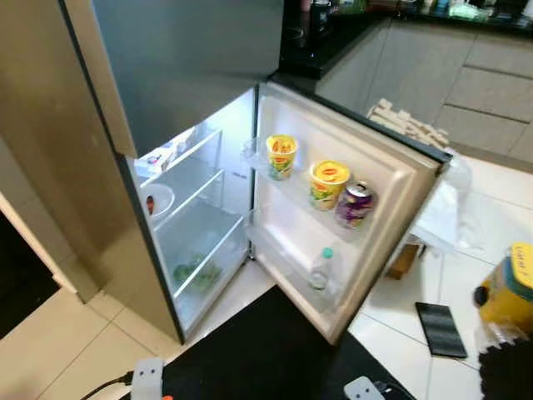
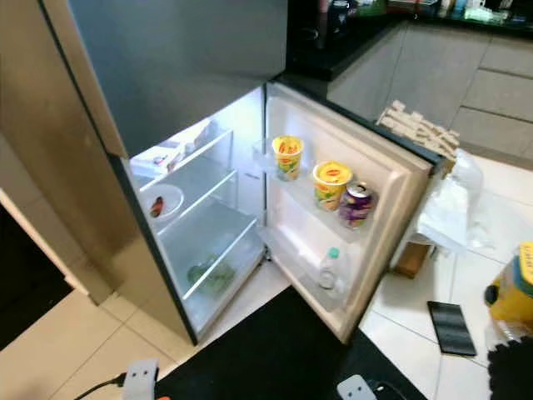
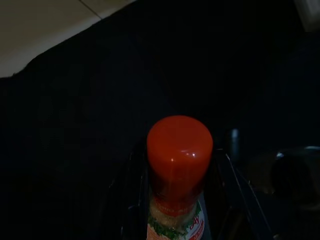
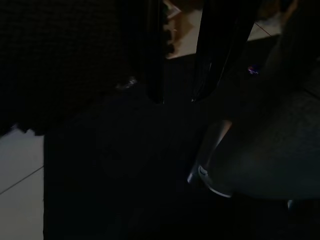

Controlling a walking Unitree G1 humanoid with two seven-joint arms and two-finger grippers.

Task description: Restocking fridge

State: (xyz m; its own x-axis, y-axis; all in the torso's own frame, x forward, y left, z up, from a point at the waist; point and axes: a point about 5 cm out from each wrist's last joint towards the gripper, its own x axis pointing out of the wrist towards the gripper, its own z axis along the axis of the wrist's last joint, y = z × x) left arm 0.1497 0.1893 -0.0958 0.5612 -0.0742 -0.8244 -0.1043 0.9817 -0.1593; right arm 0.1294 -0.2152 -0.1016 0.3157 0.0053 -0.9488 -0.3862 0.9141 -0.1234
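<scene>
While the left gripper (image 3: 175,220) clasps a red-capped bottle (image 3: 178,165) low over the dark mat and the right gripper (image 4: 175,100) hangs narrowly parted and empty, carry the bottle upright to the open fridge door (image 1: 391,179) shelf beside the can (image 1: 356,204).

Fridge (image 1: 208,100) open; red-capped bottle (image 3: 179,165) held upright.
Door (image 1: 391,179) shelf carried two yellow cups (image 1: 281,156), one purple can (image 1: 356,205); lower rack held one clear bottle (image 1: 321,269).
</scene>
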